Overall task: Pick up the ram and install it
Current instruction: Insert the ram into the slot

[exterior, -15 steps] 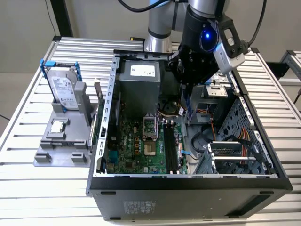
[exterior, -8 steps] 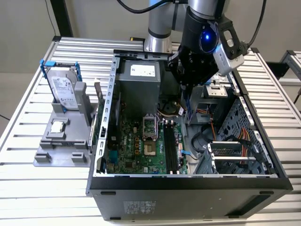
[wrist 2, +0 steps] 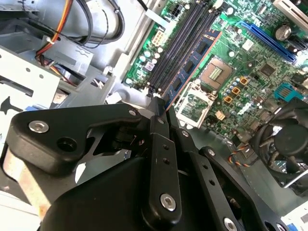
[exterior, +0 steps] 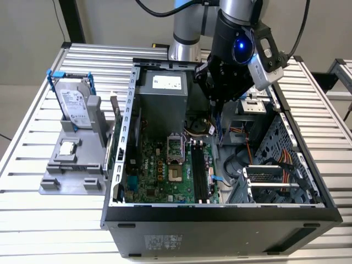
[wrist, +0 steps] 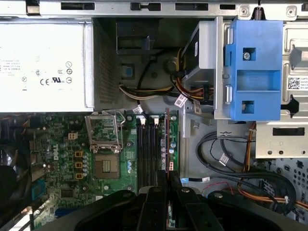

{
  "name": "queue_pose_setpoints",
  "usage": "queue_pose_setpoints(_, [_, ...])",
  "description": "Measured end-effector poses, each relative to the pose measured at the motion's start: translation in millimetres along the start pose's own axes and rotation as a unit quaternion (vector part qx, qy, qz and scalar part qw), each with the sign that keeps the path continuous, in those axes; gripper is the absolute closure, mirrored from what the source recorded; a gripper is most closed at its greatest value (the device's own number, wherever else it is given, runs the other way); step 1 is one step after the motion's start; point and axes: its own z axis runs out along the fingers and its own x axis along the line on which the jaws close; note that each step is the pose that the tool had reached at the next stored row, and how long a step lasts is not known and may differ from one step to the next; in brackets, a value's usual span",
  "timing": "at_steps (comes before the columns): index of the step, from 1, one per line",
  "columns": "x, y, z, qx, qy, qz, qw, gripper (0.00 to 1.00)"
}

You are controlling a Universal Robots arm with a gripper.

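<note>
My black gripper pinches the long, thin blue-black ram stick (chips in a row) edge-on above the green motherboard.

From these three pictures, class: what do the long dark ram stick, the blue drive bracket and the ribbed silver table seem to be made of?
The long dark ram stick, gripped edge-on over the slots: apparently laminated circuit board, matte, with dark chips. The blue drive bracket: likely moulded plastic, uniform colour, soft sheen. The ribbed silver table: probably aluminium profile, brushed, pale grey.

Even bright light, soft shadows, sharp
</note>
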Motion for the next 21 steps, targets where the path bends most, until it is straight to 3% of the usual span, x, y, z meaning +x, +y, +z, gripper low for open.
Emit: queue_pose_setpoints(21, [-0.9, 0.1, 2.6, -0.0001, -0.0002, 0.000, 1.0000, 1.00])
